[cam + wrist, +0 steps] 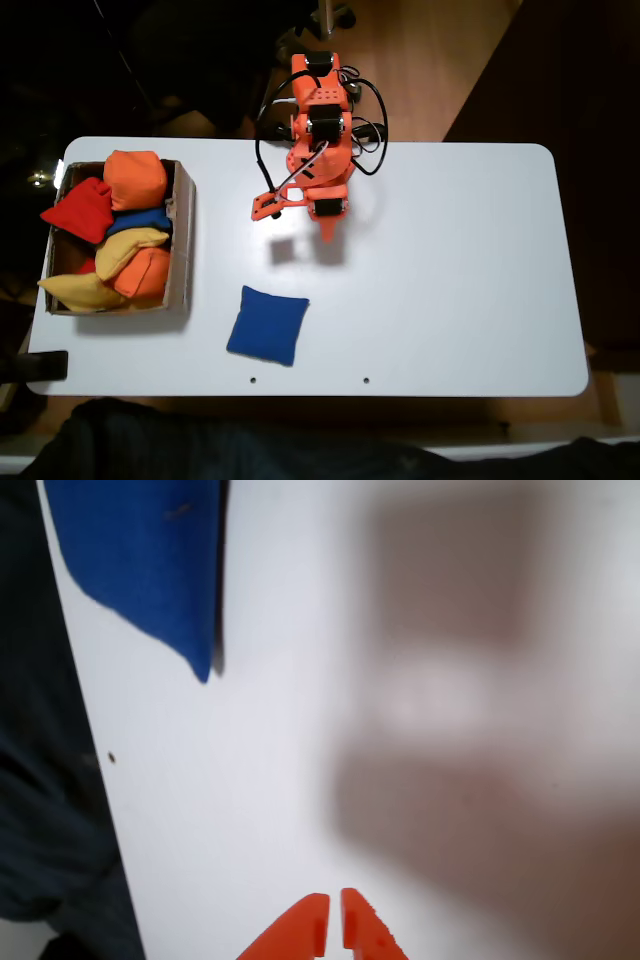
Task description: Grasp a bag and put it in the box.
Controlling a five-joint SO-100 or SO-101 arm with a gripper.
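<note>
The bag [268, 325], royal blue and square, is seen lying flat on the white bench [460, 270] in the fixed view, near the front edge and just right of the box [184, 240]; it is untouched by the arm. The box is set at the bench's left end; orange, red, yellow and blue beanbags [135, 178] are heaped inside it. The orange arm [318, 130] is folded at the far edge, well apart from the bag. In the wrist view the claw [334, 920] is recorded closed and empty, tips nearly meeting; a corner of the bag [150, 560] is noted at upper left.
</note>
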